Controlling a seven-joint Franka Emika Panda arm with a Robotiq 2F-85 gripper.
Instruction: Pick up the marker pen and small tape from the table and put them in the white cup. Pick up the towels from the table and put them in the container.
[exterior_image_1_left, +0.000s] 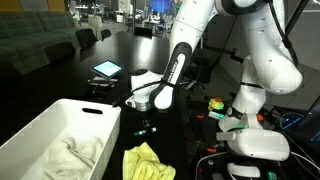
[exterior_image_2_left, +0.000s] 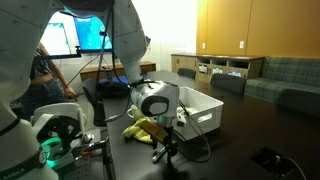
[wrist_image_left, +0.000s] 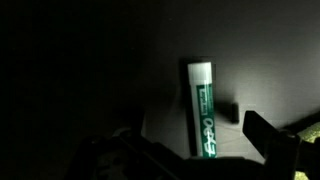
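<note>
Office-style lab: lit monitor, couch, low shelving.

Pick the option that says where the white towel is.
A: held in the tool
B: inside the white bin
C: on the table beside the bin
B: in an exterior view the white towel lies crumpled inside the bin, while only the yellow-green towel lies outside it.

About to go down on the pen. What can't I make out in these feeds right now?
- Small tape: not found in any view; table too dark.
- Marker pen: wrist view, label blurred, lower end in shadow; visible but small in an exterior view.
- Gripper: exterior view, fingertips lost against the dark table.
- Container: exterior view, near wall hides its inside.
</note>
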